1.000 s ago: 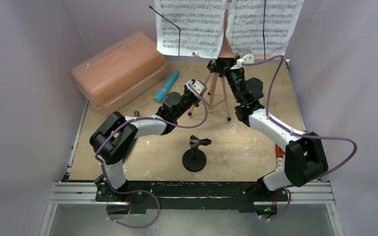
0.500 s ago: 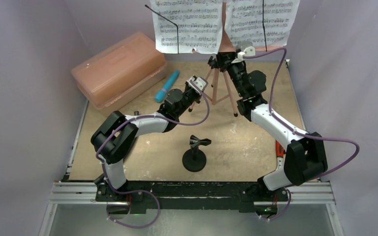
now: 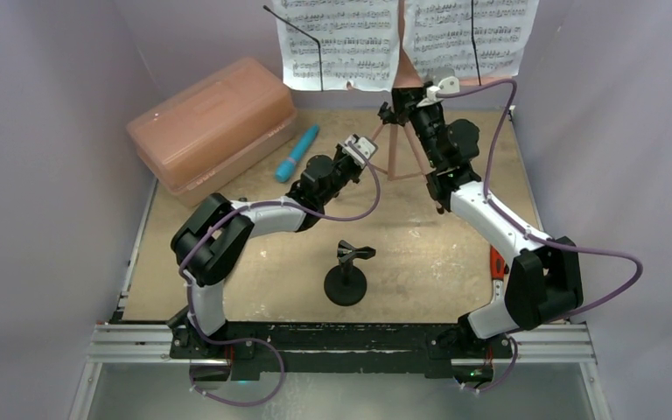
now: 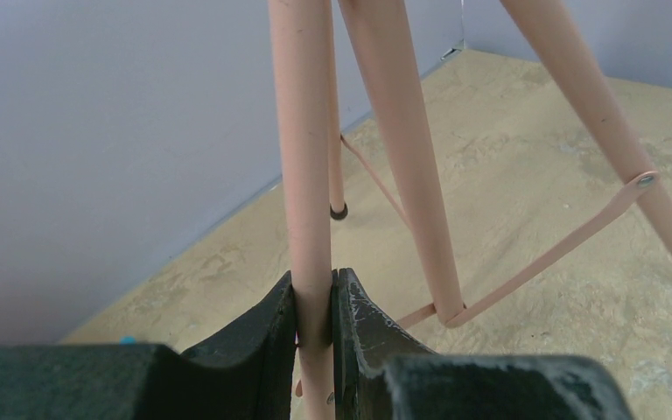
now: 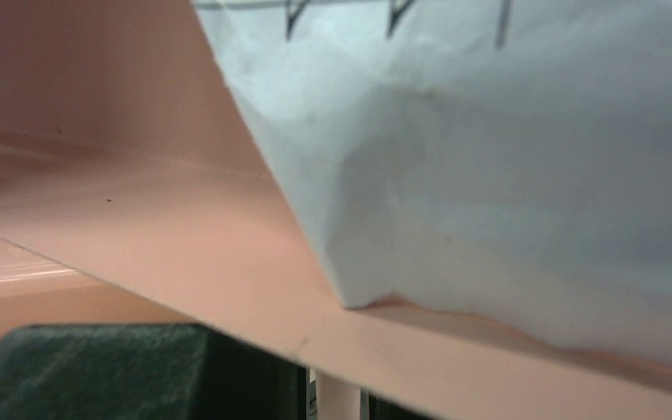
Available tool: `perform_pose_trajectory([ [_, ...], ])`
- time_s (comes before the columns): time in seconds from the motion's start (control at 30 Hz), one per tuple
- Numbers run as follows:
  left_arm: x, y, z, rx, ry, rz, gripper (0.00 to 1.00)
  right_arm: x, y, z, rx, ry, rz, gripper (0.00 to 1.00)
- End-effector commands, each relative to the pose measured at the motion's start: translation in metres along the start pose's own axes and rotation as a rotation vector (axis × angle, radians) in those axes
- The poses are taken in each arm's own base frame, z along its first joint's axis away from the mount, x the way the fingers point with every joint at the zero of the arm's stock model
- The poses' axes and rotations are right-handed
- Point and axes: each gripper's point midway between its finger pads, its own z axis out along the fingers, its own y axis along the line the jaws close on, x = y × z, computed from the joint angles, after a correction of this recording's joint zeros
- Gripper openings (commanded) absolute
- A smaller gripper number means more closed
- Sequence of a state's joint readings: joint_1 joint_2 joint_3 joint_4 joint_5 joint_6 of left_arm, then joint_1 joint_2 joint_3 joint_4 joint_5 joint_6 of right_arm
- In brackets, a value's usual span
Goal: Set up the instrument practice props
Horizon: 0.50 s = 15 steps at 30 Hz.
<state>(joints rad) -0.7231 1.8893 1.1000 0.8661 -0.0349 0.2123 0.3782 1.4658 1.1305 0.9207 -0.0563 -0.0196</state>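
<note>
The pink music stand [image 3: 400, 156] stands at the back centre, with two white sheet-music pages [image 3: 341, 44] [image 3: 468, 39] on its desk. My left gripper [image 3: 369, 150] is shut on one tripod leg [image 4: 306, 175], which is pinched between the black fingers [image 4: 359, 324]. My right gripper [image 3: 405, 103] is shut on the stand's pole just under the pink shelf [image 5: 184, 227], and a page [image 5: 490, 175] rests on that shelf. The cyan microphone [image 3: 297, 152] lies on the table left of the stand. The black round-based mic stand [image 3: 346, 276] is upright at the front centre.
A large translucent pink case [image 3: 210, 122] lies at the back left beside the microphone. Purple walls close in the table on the left, back and right. A small orange object [image 3: 493, 262] sits at the right table edge by the right arm.
The music stand has shifted right and toward the back wall. Both arms moved with it, each keeping its grip, and the left arm is stretched farther out.
</note>
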Motion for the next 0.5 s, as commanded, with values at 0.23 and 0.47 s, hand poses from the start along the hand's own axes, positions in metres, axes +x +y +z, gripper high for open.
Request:
perform_pose_trajectory([
  [0.23,-0.002,0.01,0.012,-0.046,0.011,0.046,0.0,-0.217,-0.012,-0.019,0.032,-0.592,-0.054,0.0],
  [0.47,0.012,0.012,0.019,-0.081,0.054,0.035,0.0,-0.195,-0.026,-0.015,0.054,-0.551,-0.079,0.0],
])
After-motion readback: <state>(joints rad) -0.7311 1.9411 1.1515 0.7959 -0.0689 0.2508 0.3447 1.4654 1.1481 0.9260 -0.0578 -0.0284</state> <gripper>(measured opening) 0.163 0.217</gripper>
